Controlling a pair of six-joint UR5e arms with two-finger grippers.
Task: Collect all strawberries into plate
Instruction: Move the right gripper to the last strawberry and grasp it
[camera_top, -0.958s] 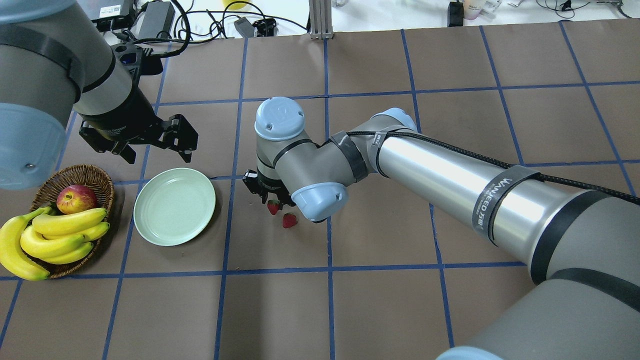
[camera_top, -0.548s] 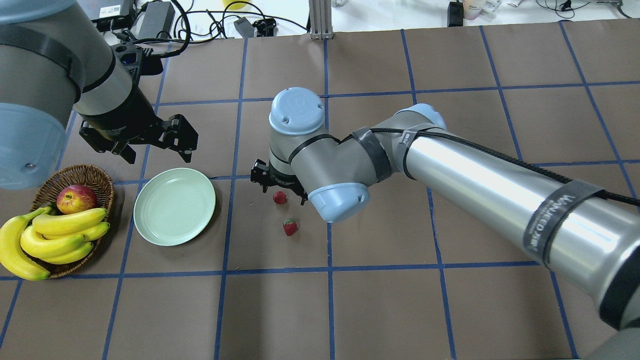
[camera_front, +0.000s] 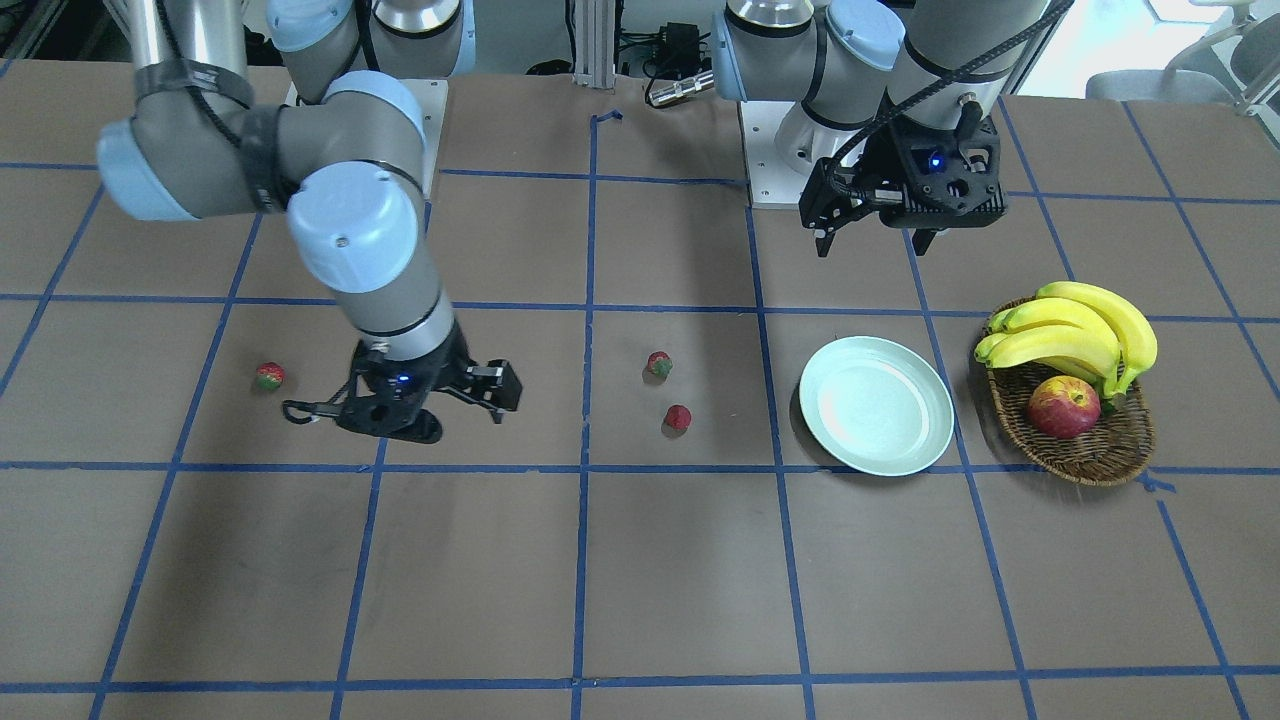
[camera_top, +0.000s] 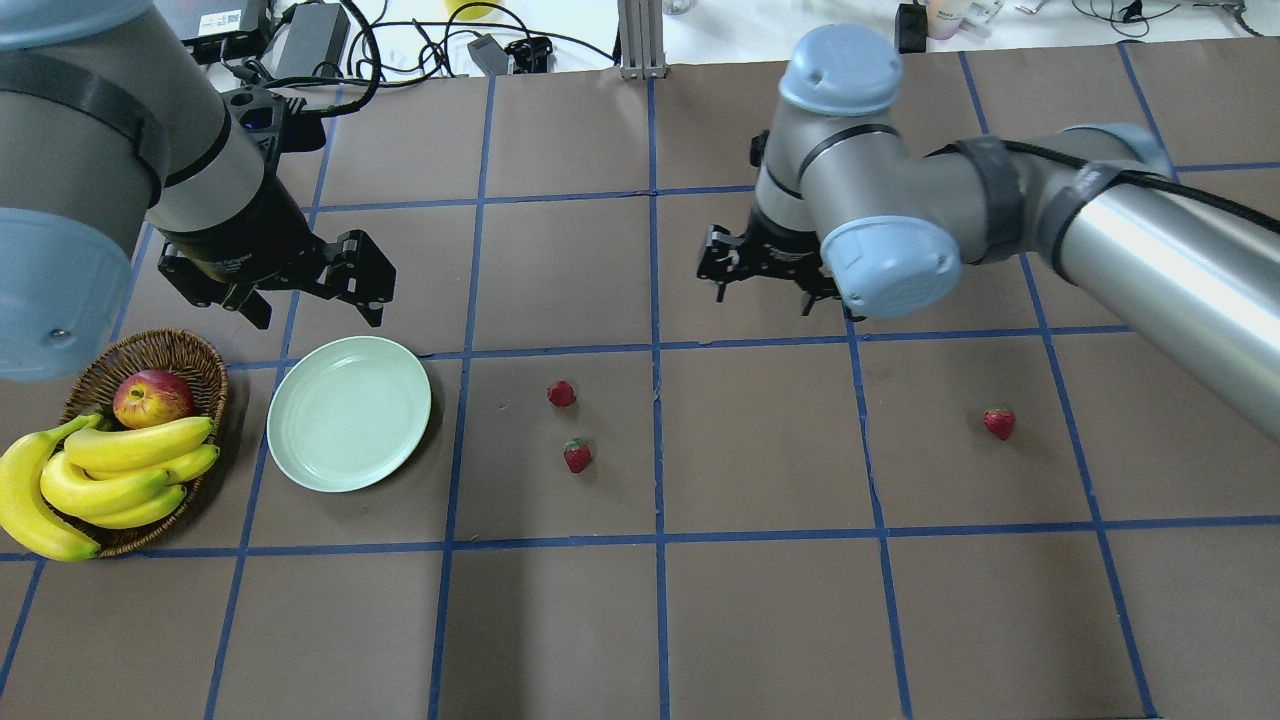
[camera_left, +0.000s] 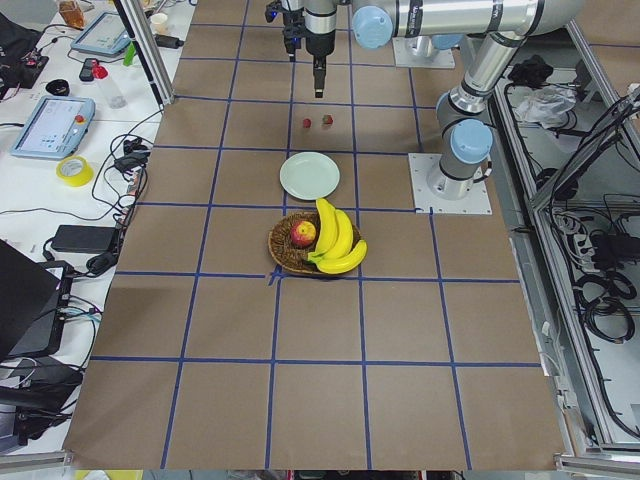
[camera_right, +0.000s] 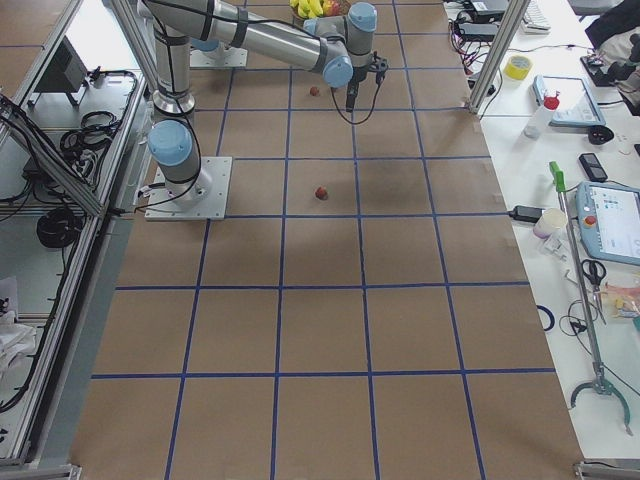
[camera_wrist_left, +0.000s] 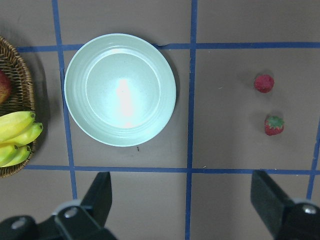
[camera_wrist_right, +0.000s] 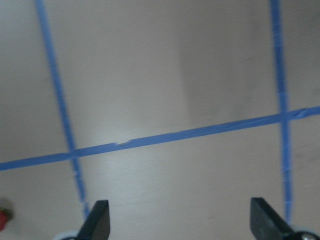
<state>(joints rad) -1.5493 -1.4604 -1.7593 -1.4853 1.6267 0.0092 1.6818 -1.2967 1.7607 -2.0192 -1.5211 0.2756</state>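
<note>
Three strawberries lie on the brown table: two close together (camera_top: 561, 393) (camera_top: 578, 455) near the middle, and one (camera_top: 999, 423) far off to the right. Left of the pair sits the mint-green plate (camera_top: 349, 413), with nothing on it. My left gripper (camera_top: 318, 308) hangs open above the plate's far edge; its wrist view shows the plate (camera_wrist_left: 120, 90) and the strawberry pair (camera_wrist_left: 264, 83) (camera_wrist_left: 274, 125). My right gripper (camera_top: 762, 295) is open and holds nothing, raised over the table beyond and between the pair and the lone berry.
A wicker basket (camera_top: 195, 348) with bananas (camera_top: 130, 460) and an apple (camera_top: 153, 397) stands left of the plate. Cables and power bricks (camera_top: 300, 40) and a metal post (camera_top: 640, 40) line the far edge.
My right arm has swung right and toward the far side, away from the strawberry pair, which shifted slightly early on. The lone strawberry on the right has come into view. The left arm has not moved.
</note>
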